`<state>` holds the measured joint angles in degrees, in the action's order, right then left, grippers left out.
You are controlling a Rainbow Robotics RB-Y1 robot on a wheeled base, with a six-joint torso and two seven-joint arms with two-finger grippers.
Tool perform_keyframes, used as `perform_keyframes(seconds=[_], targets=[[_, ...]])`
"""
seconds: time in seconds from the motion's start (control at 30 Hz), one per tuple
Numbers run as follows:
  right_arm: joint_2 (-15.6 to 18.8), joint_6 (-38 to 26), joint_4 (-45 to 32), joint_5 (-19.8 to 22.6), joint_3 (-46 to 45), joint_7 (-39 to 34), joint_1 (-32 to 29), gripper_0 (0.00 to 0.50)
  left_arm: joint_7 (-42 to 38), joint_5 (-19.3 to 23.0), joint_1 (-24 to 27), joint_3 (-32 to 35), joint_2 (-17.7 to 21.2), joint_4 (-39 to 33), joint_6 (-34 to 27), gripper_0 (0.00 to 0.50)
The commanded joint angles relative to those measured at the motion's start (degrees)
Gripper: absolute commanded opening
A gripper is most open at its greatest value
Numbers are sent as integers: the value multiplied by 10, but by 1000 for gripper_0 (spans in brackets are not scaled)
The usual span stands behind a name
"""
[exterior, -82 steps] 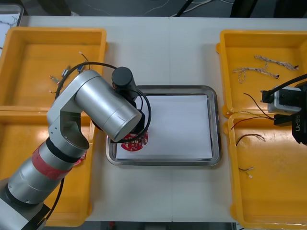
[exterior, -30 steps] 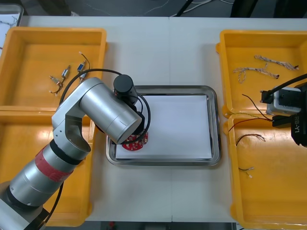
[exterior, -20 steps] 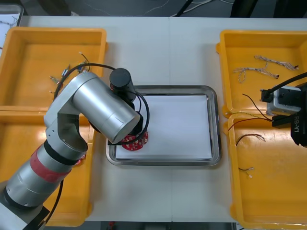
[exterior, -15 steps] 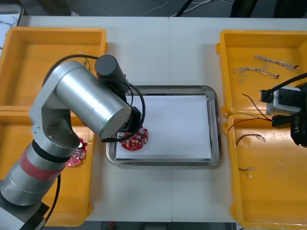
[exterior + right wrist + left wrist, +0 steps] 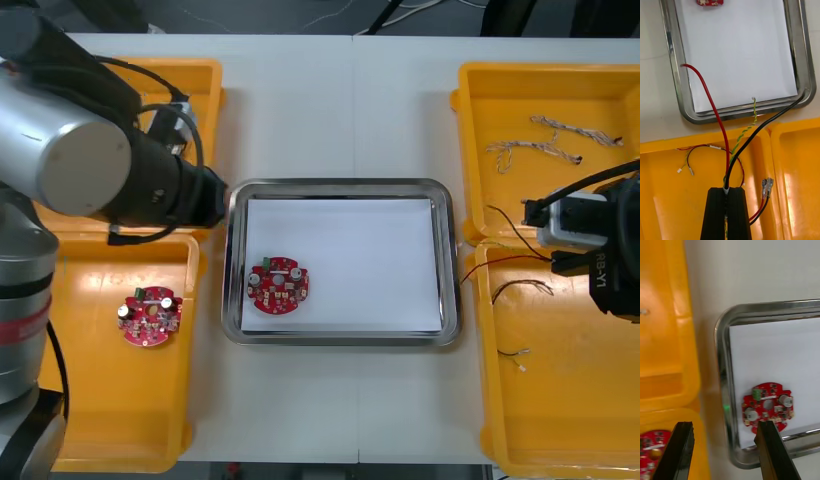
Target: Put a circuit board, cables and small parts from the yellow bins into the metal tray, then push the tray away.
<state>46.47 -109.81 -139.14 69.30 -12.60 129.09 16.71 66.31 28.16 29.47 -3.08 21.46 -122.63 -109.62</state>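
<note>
Left gripper (image 5: 724,423): fingers spread wide with nothing between them, raised above the metal tray's (image 5: 450,262) left rim.
Right gripper (image 5: 727,191): fingers pressed together on a bundle of cables (image 5: 711,101), red, black and twisted yellow-green, above the right yellow bins (image 5: 560,420); the free ends reached the tray's right rim.
Circuit board (image 5: 279,285): flat on the tray's white inside, near-left corner.
Second board (image 5: 151,314): in the near left bin (image 5: 120,420).

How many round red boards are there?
2. One board lies in the tray, by its near left corner; the other lies in the near left bin. The left arm may hide more.
</note>
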Motion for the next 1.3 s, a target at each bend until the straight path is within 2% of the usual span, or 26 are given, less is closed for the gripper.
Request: perform_keyframes(seconds=[0.03,0.17,0.47,0.57,0.7,1.0,1.3], targets=[[21,-2,-34,-8,59,-63,37,0,30,15,1,50,53,6,-4,490],[21,-2,-55,-18,101,-99,52,0,39,19,2,81,72,35,-4,489],[27,-2,-89,-44,217,-179,91,0,49,17,28,143,106,164,-4,489],[37,5,-90,-65,272,-209,108,0,50,8,52,158,115,222,-4,487],[50,29,-90,-89,329,-233,130,0,47,0,68,168,121,258,-4,486],[54,60,-50,-145,418,-241,172,0,47,-18,131,149,132,328,-1,488],[50,107,17,-188,510,-238,226,0,44,-38,181,100,132,400,63,486]])
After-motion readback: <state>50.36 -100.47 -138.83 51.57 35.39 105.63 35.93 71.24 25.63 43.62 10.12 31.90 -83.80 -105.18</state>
